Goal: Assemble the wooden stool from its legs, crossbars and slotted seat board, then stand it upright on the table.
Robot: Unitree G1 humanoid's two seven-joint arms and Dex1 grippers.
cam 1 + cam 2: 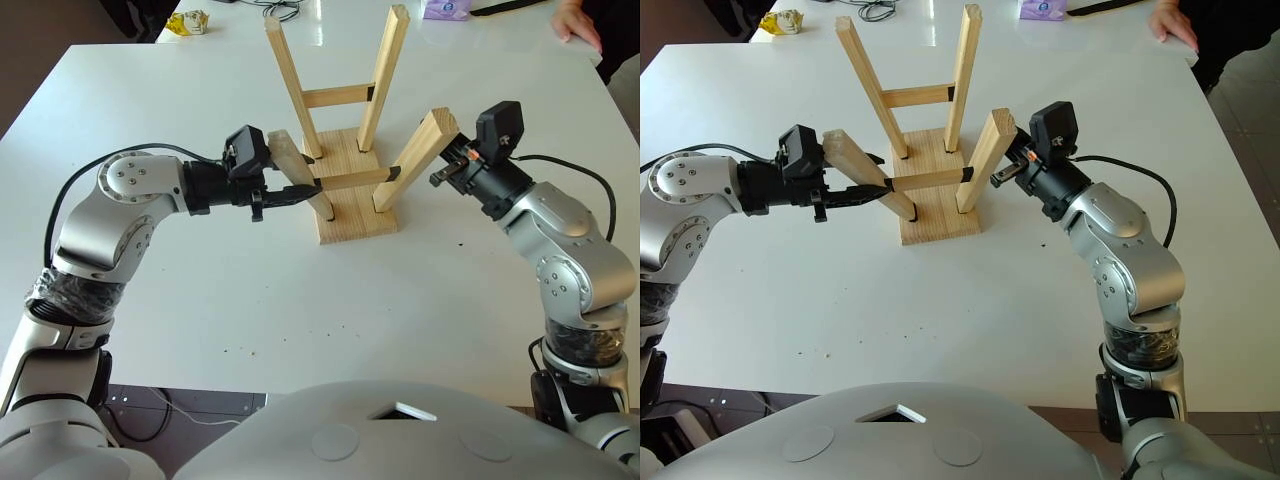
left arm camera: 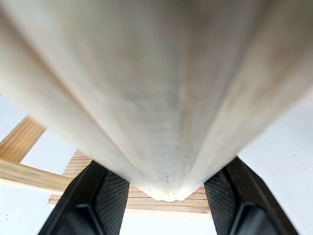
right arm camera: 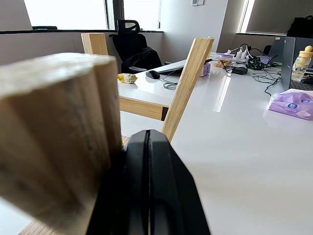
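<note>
The stool stands upside down on the white table, its slotted seat board flat and the legs pointing up. Two back legs are joined by a crossbar. A second crossbar links the front left leg and the front right leg. My left gripper is shut on the front left leg, one black finger on each side. My right gripper is shut with nothing in it, and its fingers rest against the upper end of the front right leg.
A yellow wrapper lies at the back left of the table and a purple packet at the back. Bare table surface stretches in front of the stool. Cables and desk clutter lie far off.
</note>
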